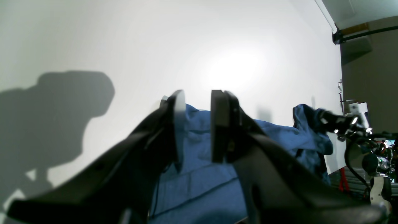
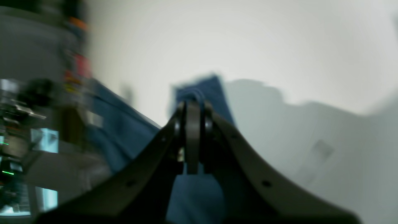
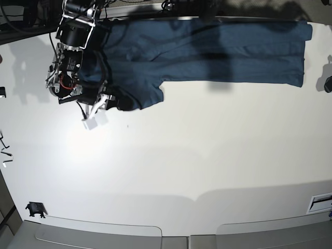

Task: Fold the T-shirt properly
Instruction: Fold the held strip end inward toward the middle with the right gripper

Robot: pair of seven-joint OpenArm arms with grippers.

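A dark blue T-shirt [image 3: 207,52] lies spread along the far edge of a white table [image 3: 181,166]. The right gripper [image 2: 192,105], at the left of the overhead view, is clamped tight on a fold of the shirt's cloth. The left gripper [image 1: 195,124] is slightly open, holding nothing, with the shirt lying beyond it.

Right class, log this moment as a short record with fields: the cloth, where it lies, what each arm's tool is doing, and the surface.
cloth: dark blue T-shirt, the only cloth
position: spread along the far edge of the white table
right tool: shut on a bunched part of the T-shirt
left tool: open, blue fabric seen between and beyond the fingers
blur: right wrist view is smeared
fold state: not yet a neat fold
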